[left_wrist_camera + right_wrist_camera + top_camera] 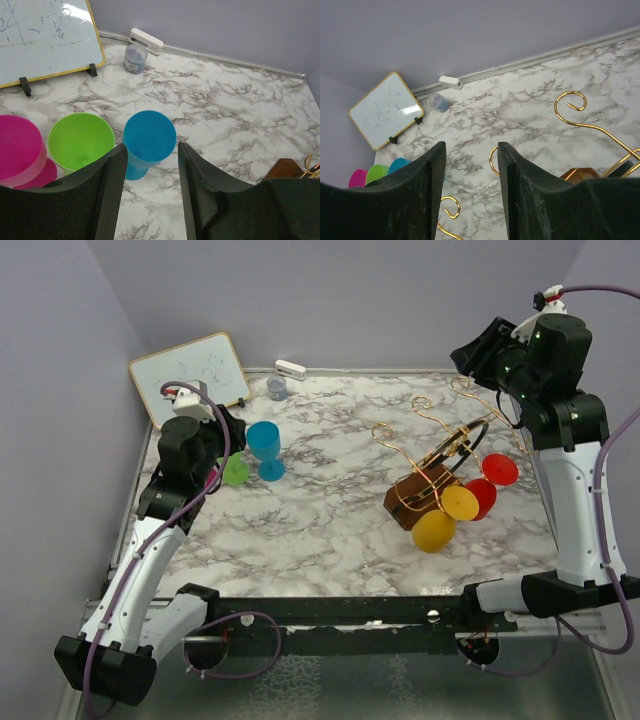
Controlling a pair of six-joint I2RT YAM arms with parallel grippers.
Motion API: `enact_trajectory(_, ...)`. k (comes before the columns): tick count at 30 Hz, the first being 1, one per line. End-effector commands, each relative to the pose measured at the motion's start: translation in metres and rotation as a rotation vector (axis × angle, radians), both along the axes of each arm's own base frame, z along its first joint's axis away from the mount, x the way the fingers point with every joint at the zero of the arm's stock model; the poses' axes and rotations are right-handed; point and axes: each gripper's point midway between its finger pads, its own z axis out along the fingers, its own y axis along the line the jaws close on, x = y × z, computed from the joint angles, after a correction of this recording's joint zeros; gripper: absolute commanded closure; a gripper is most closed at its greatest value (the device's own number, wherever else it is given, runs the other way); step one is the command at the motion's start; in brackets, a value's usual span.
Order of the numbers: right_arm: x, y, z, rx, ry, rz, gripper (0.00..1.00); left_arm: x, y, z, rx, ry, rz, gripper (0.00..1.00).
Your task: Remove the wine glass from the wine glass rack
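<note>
Right claw (466, 356) hangs high at the far right, beyond the wine glass rack (425, 490), which stands right of centre on the marble table (330, 530). A yellow wine glass (459, 502) and a red wine glass are at its near-right side (hung or resting, I cannot tell). Left claw (228, 440) sits beside a blue glass (265, 448) and a green glass (236, 472).

From the left wrist, its fingers (112, 190) stand apart and empty, the blue glass just beyond.

From the right wrist, the fingers are spread with nothing between them, gold hooks (570, 100) below.
</note>
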Motion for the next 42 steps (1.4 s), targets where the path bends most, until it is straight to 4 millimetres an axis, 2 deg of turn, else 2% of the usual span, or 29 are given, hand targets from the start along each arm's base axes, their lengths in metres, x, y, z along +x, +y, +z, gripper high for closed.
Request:
enact_trajectory(1,0.02,-0.004,0.013,-0.009,-0.02,0.018,0.54,0.0,-0.008,0.01,-0.026,-0.029,-0.036,0.52)
enact_trajectory(3,0.036,-0.012,0.019,0.017,-0.036,0.053,0.53,0.001,-0.009,0.01,-0.03,-0.029,-0.038,0.52)
enact_trajectory(7,0.064,-0.005,0.027,-0.002,-0.016,0.112,0.51,0.003,-0.012,0.006,-0.032,-0.016,-0.047,0.52)
enact_trajectory(9,0.068,-0.01,0.031,-0.01,-0.034,0.089,0.49,0.004,-0.012,0.004,-0.029,-0.01,-0.048,0.52)
enact_trajectory(12,0.067,-0.036,0.016,0.036,-0.02,0.103,0.49,0.005,-0.011,0.002,-0.026,-0.003,-0.042,0.52)
enact_trajectory(14,0.057,-0.067,0.003,0.164,-0.007,0.144,0.5,0.005,-0.011,0.001,-0.026,-0.002,-0.043,0.53)
enact_trajectory(16,0.041,-0.09,-0.001,0.207,-0.036,0.126,0.51,0.006,-0.012,-0.001,-0.026,0.003,-0.047,0.53)
enact_trajectory(19,0.011,-0.1,-0.001,0.155,-0.053,0.033,0.51,0.007,-0.014,-0.003,-0.026,0.012,-0.055,0.53)
enact_trajectory(23,-0.037,-0.121,-0.025,0.181,-0.034,-0.139,0.51,0.008,-0.015,-0.006,-0.023,0.023,-0.055,0.53)
enact_trajectory(25,-0.056,-0.12,-0.038,0.21,-0.03,-0.17,0.52,0.008,-0.015,-0.006,-0.024,0.021,-0.054,0.53)
enact_trajectory(28,-0.075,-0.119,-0.057,0.238,-0.012,-0.202,0.52,0.009,-0.015,-0.007,-0.026,0.026,-0.057,0.53)
enact_trajectory(34,-0.101,-0.105,-0.065,0.292,-0.042,-0.227,0.52,0.008,-0.02,-0.006,-0.037,0.025,-0.08,0.53)
enact_trajectory(39,-0.111,-0.108,-0.088,0.289,-0.001,-0.283,0.52,0.008,-0.021,-0.006,-0.038,0.029,-0.088,0.53)
enact_trajectory(41,-0.11,-0.111,-0.087,0.272,-0.01,-0.293,0.51,0.009,-0.023,-0.008,-0.041,0.035,-0.092,0.53)
enact_trajectory(42,-0.108,-0.112,-0.078,0.247,-0.037,-0.282,0.51,0.009,-0.023,-0.009,-0.042,0.039,-0.095,0.53)
